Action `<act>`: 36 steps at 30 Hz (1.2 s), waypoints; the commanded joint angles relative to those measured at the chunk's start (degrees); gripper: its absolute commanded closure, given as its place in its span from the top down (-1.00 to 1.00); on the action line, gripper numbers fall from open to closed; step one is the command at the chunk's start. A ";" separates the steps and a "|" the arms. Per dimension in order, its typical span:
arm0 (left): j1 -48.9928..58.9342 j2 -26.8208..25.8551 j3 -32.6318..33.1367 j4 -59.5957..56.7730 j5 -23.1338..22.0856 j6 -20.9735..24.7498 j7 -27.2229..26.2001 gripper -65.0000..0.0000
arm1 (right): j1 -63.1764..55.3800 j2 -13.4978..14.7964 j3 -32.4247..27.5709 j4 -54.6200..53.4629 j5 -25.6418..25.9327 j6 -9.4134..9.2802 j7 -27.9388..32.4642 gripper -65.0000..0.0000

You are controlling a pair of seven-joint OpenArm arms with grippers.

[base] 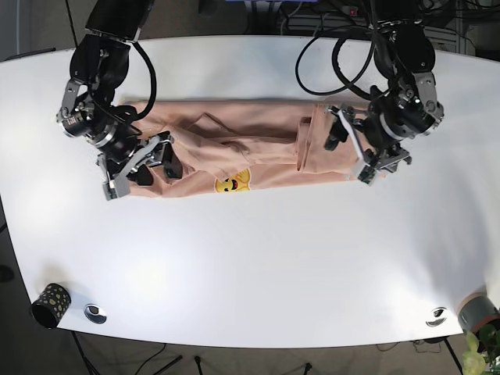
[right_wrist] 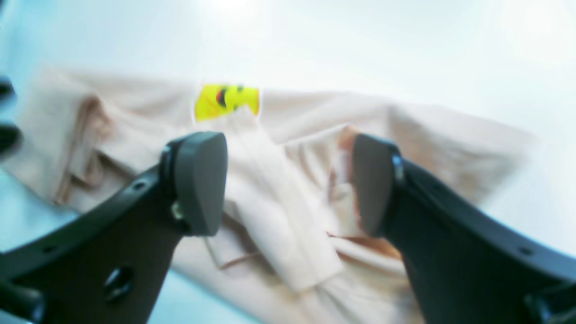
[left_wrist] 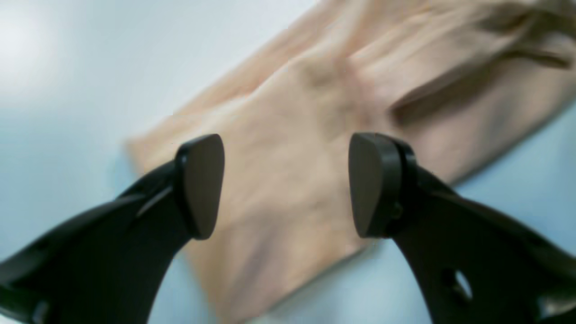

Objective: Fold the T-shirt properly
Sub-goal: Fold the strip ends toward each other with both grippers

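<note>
T-shirt: folded lengthwise on counter. 2 claws, left claw and right claw, wide, empty, poised over opposite ends for next fold.

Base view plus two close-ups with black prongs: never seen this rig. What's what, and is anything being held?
The base view looks down on a white table with two robot arms working on a peach T-shirt that lies in a long, partly folded band, its yellow smiley print facing up.

The close-ups come from cameras mounted on each wrist, so the black prongs are that arm's own fingers. The left gripper belongs to the arm on the right of the base view; the right gripper is on the left of it.

Both sets of jaws stand open above the cloth, one at each end, so nothing is held. Both wrist pictures are blurred.

At the table's near edge sit a dark speckled cup and two small round metal things that I cannot identify.
</note>
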 commanded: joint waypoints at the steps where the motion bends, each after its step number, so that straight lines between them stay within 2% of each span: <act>1: -0.64 0.30 -4.38 0.80 -1.23 -0.06 -1.25 0.24 | 1.50 0.93 2.94 -1.22 3.48 0.13 -0.42 0.28; 5: -0.55 0.12 -9.83 -0.87 -1.93 -0.06 -1.25 0.24 | 2.20 3.92 7.07 -7.64 6.03 0.13 -1.21 0.28; 7: -0.55 -0.14 -11.50 -2.89 -3.78 -0.06 -1.25 0.16 | 3.43 5.41 9.09 -11.60 7.26 0.13 -1.21 0.28; 13: -0.82 -2.25 -12.29 -9.92 -7.74 -0.06 -1.25 -0.72 | 7.04 10.34 11.29 -22.41 7.79 0.13 -1.03 0.28; 15: -0.82 -2.43 -12.29 -11.24 -8.44 -0.06 -1.25 -0.83 | 7.74 11.83 11.29 -24.78 7.88 0.13 -1.03 0.28; 18: -0.90 -2.34 -12.29 -13.09 -8.44 -0.06 -1.25 -0.81 | 8.62 13.15 11.29 -28.48 7.79 0.13 -0.95 0.28; 26: -0.90 -2.43 -12.29 -15.20 -8.70 -0.06 -1.25 -0.81 | 7.74 12.80 11.02 -33.49 8.14 0.13 -1.21 0.26; 32: -0.99 -2.43 -12.38 -14.85 -8.97 -0.06 -1.25 -0.81 | 4.75 7.79 10.85 -26.98 8.05 2.77 -3.58 0.26; 36: -1.17 -1.99 -12.38 -11.59 -8.97 -0.06 -1.25 -0.81 | 3.34 4.45 10.85 -21.88 7.79 2.68 -4.64 0.27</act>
